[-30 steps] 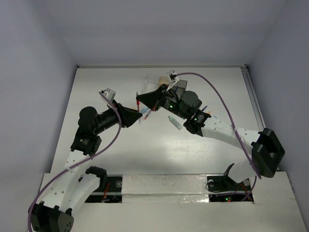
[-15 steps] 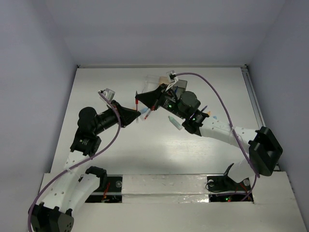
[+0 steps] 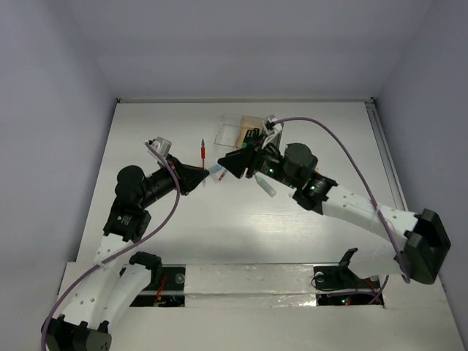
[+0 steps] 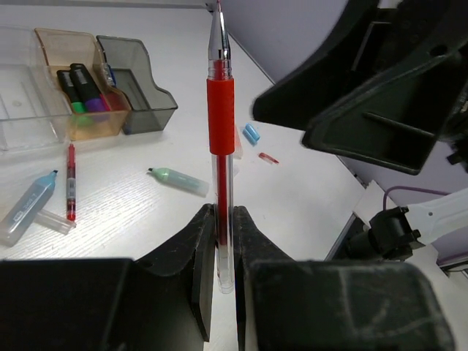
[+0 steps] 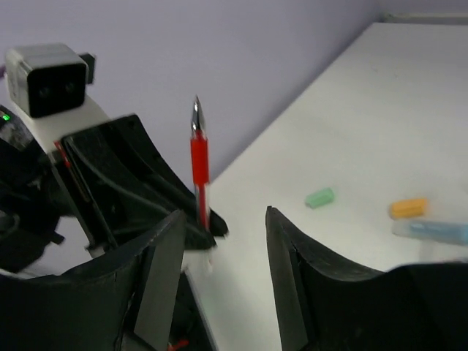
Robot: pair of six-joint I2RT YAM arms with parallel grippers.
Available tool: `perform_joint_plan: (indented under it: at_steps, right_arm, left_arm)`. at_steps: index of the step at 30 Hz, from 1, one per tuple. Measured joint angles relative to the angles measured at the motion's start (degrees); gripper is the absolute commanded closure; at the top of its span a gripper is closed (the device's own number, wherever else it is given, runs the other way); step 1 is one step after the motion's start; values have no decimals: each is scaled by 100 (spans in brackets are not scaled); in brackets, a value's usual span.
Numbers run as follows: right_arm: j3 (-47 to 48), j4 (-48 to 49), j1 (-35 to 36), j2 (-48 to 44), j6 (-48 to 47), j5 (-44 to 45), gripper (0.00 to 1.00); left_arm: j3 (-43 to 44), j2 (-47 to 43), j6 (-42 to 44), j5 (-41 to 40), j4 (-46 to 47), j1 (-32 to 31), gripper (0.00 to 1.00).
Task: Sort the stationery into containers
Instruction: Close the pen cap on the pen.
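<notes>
Over a white table, the left gripper clamps tight on the lower barrel of a red pen. The right gripper faces it with jaws parted and nothing between them. Three boxes stand in a row on the table: a clear box, a tan-orange box holding a green marker and a purple marker, and a smoky grey box. The pen is thin and clear-barrelled, with a red grip sleeve and a silvery tip. It rises tip-up from the left fingers, just beside the right gripper but not touching it. A second ago the right gripper was shut on this pen and the left jaws were part open; the pen has since changed hands. A second red pen, a light-blue marker and a green-capped piece lie loose on the table.
</notes>
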Motion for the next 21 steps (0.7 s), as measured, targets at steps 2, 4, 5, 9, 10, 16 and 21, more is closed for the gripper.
perform_joint_plan:
  at_steps: [2, 4, 5, 9, 10, 16, 21]
  right_arm:
    - [-170, -586, -33, -472, -243, 133, 66]
    - [-212, -1379, -87, -955, -483, 398, 87]
    - [-175, -1851, -129, -1163, -544, 592, 94]
    - [391, -4140, -833, -1453, -651, 1377, 99]
    - [529, -4601, -1045, -1405, -640, 1561, 99]
    - [804, -7158, -2389, -575, -590, 2627, 96]
    - [822, -8268, -3018, 540, -706, 2933, 66]
  left_arm:
    - [2, -76, 55, -87, -94, -44, 100]
    - [4, -184, 116, -175, -181, -129, 100]
    - [4, -240, 140, -214, -219, -197, 100]
    - [4, -535, 219, -323, -334, -481, 100]
    - [7, -629, 238, -358, -367, -553, 100]
    - [105, -1008, 365, -636, -560, -1016, 100]
    - [195, -1167, 466, -929, -675, -1344, 100]
